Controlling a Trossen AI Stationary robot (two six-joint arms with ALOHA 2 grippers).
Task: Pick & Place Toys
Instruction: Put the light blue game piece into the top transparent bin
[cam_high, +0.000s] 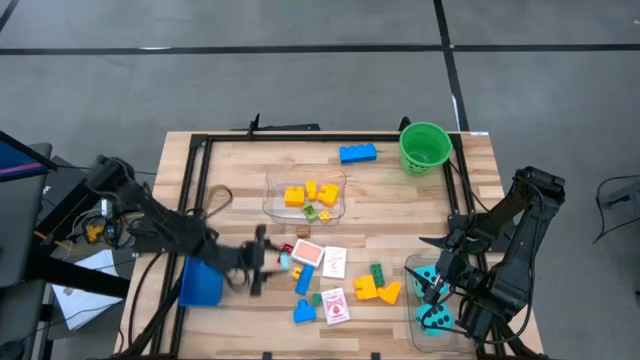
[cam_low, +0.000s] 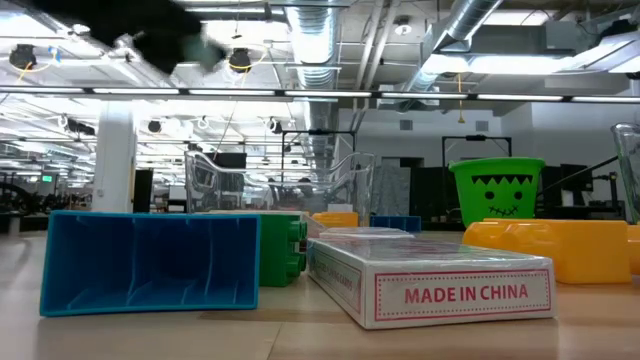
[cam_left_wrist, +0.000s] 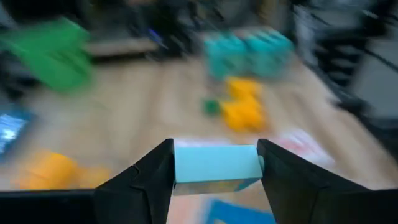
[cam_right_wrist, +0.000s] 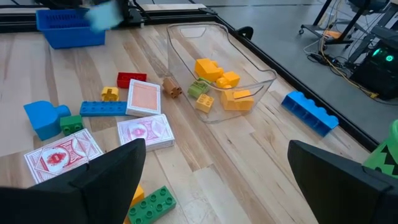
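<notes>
Several yellow bricks (cam_high: 308, 193) already sit in the clear tub (cam_high: 338, 210) mid-table, and two teal dice (cam_high: 432, 296) lie in another tub by the right arm; we judge the sorting partly done. Our left pincer (cam_left_wrist: 216, 169) is clamped on a light blue block (cam_left_wrist: 216, 164), lifted near the blue tray (cam_high: 200, 283); our right pincer (cam_right_wrist: 217, 174) waits, jaws apart. Cards (cam_high: 333, 262) and loose bricks (cam_high: 376, 286) remain on the table (cam_high: 240, 170).
</notes>
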